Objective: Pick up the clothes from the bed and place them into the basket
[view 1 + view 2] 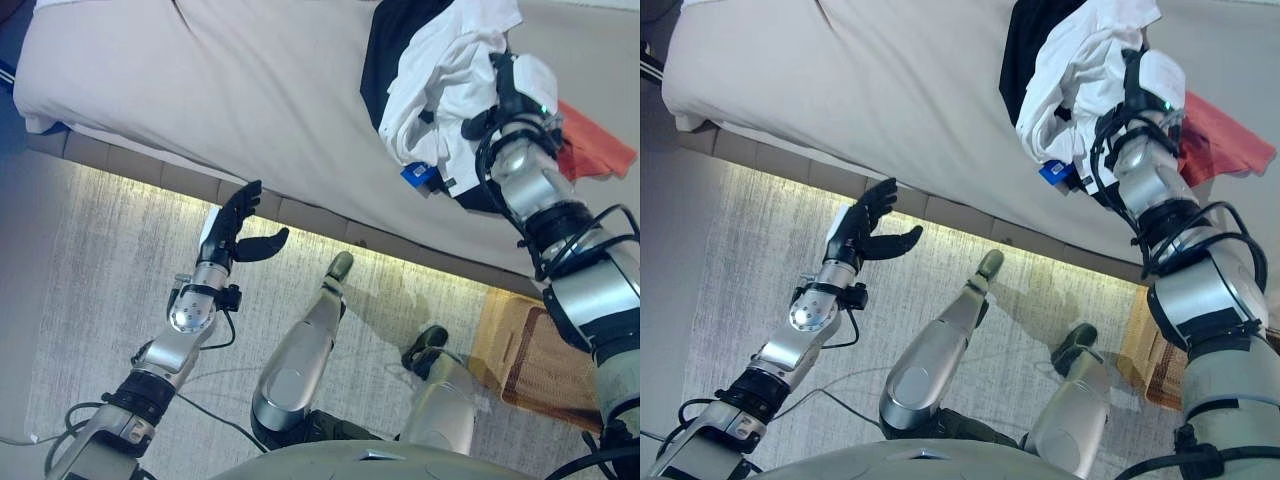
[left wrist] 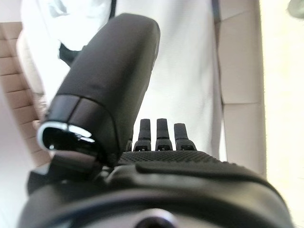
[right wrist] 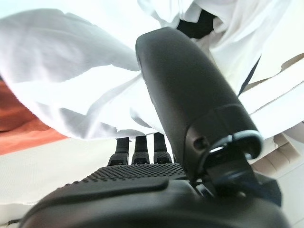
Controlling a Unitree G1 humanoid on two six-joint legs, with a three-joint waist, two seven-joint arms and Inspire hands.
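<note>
White and black crumpled clothes (image 1: 440, 80) on bed (image 1: 200, 80)

Setting: a bedroom in a home. A bed (image 1: 230, 90) with a beige sheet fills the upper part of the frame, running from the upper left toward the right edge. Its padded base (image 1: 150, 165) shows as a row of tan panels along the lower edge of the mattress. Loose clothes lie on the sheet at the upper right: a white garment (image 1: 440, 75), a black garment (image 1: 385, 50) under it, and an orange-red garment (image 1: 595, 145) at the right edge. A pale grey carpet (image 1: 90, 290) covers the floor below the bed. A woven basket (image 1: 520, 355) stands on the carpet at the lower right.
</note>
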